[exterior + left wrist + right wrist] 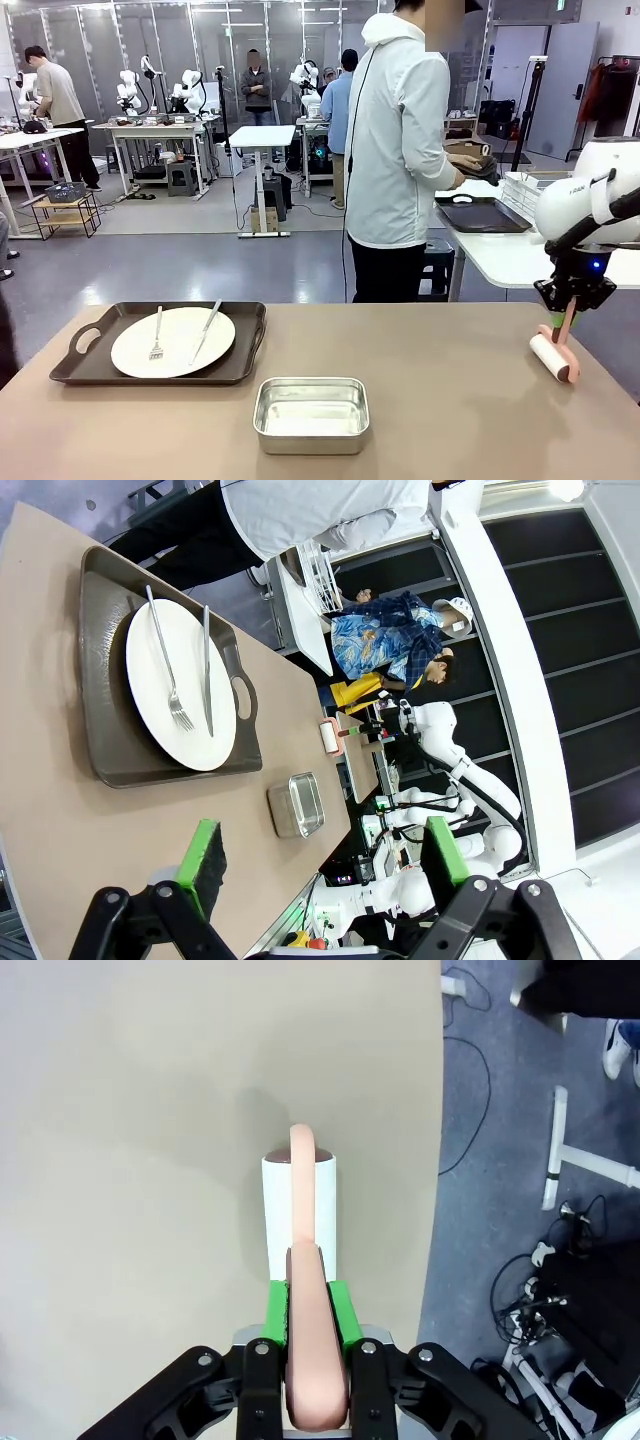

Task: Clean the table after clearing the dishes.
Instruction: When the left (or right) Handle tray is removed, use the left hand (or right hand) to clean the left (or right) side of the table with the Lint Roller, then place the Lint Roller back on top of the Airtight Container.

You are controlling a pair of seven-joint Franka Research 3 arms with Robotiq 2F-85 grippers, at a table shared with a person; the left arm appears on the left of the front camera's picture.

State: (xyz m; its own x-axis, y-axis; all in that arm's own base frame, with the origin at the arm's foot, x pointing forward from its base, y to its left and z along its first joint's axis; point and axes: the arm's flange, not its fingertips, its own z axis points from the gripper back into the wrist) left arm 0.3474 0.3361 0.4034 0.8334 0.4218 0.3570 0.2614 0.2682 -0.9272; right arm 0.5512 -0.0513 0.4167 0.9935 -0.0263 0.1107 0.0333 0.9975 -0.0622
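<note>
We find the table carrying two items. One dark handled tray sits toward the 9 o'clock side of the front view. It holds a white plate with a fork and a knife lying on it, apart from each other. A square steel tin stands near the middle at the near edge, with the tray at its 10 o'clock. At the tin's 2 o'clock, close to the table's right edge, is the white roller.

The right gripper is clamped tight on the roller's pink handle, its green pads pressing either side. The white drum points down at the table top, held a little above it.

In the left wrist view, the left gripper has its fingers spread wide with nothing between them. It looks along the table, with the tray at its 10 o'clock.

A person in a pale jacket stands beyond the far edge at 12 o'clock, turned toward a white side table where a second dark tray lies.
</note>
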